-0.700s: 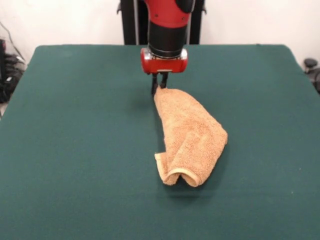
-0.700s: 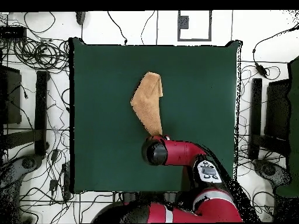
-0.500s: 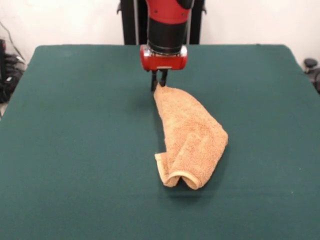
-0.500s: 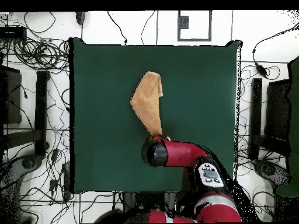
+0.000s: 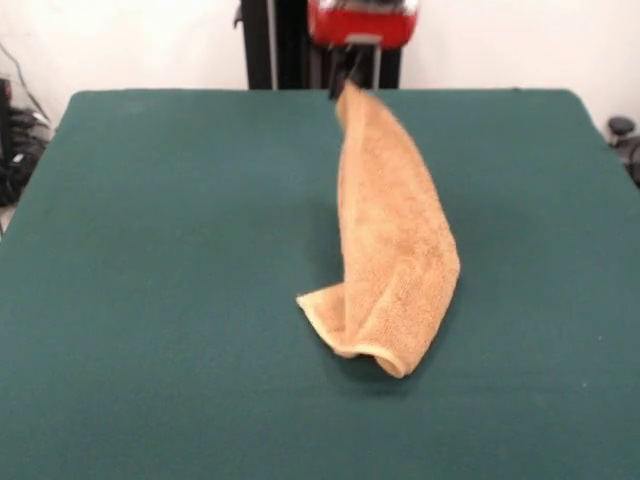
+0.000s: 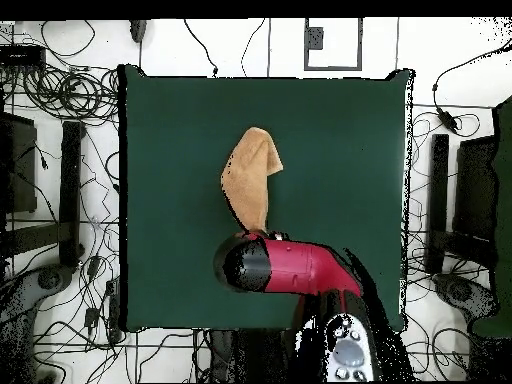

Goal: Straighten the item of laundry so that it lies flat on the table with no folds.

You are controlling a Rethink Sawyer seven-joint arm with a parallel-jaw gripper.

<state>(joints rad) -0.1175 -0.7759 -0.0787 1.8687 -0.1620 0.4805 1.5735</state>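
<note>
The tan-orange terry towel hangs in a long folded strip from my gripper at the top of the front view. The gripper is shut on the towel's upper corner and holds it well above the dark green table. The towel's lower end rests bunched on the table near the middle. In the overhead view the towel stretches from the table's middle towards my arm's red and black head, which hides the gripper. No label shows.
The robot's black pedestal stands behind the table's far edge. Cables and dark equipment lie on the floor on both sides of the table in the overhead view.
My gripper has risen with the towel's corner in it. The towel has been pulled up and stretched longer; its lower end has shifted a little on the table.
</note>
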